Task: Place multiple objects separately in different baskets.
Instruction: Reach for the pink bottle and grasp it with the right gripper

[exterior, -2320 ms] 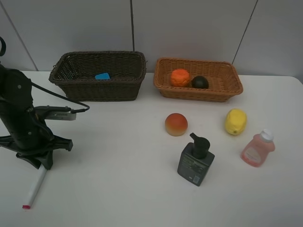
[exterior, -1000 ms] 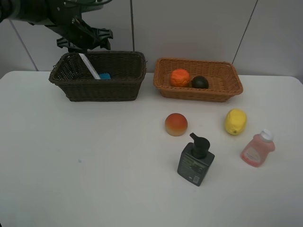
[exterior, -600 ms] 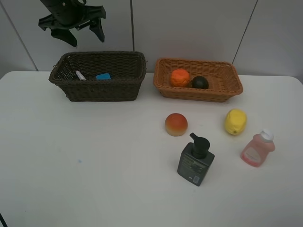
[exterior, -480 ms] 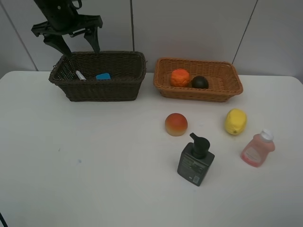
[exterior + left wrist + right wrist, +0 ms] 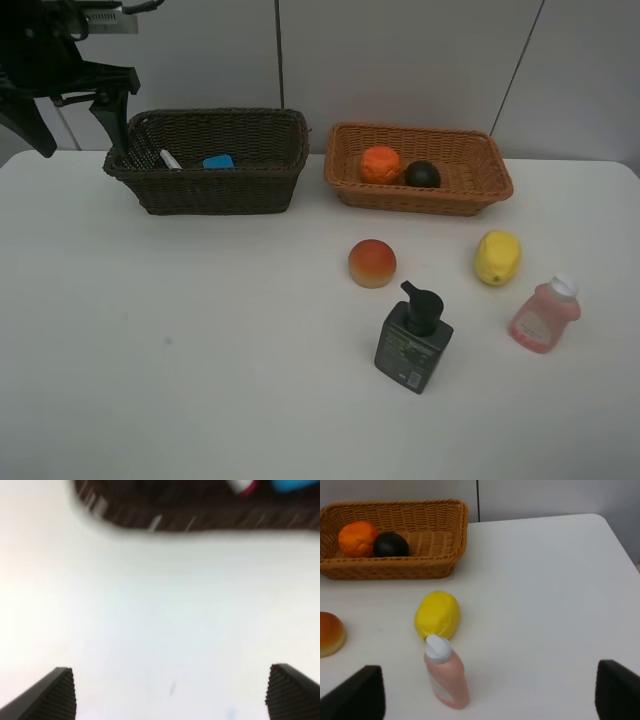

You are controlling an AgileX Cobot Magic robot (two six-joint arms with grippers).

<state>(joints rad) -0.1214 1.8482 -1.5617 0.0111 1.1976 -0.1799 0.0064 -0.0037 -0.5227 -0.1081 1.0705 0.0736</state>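
Resting in tan basket [image 5: 470, 197]: orange [image 5: 380, 164], mangosteen [image 5: 422, 174]; dark basket [image 5: 220, 192] holds marker [image 5: 170, 159].

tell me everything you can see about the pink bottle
The pink bottle is small and looks like translucent pink plastic, with a white cap on top and a faint pale label on its body. It stands upright on the white table, towards the right side in the high view. It is nearer the camera than the yellow lemon and apart from it, with the dark pump bottle off to its left. Only the table touches it.
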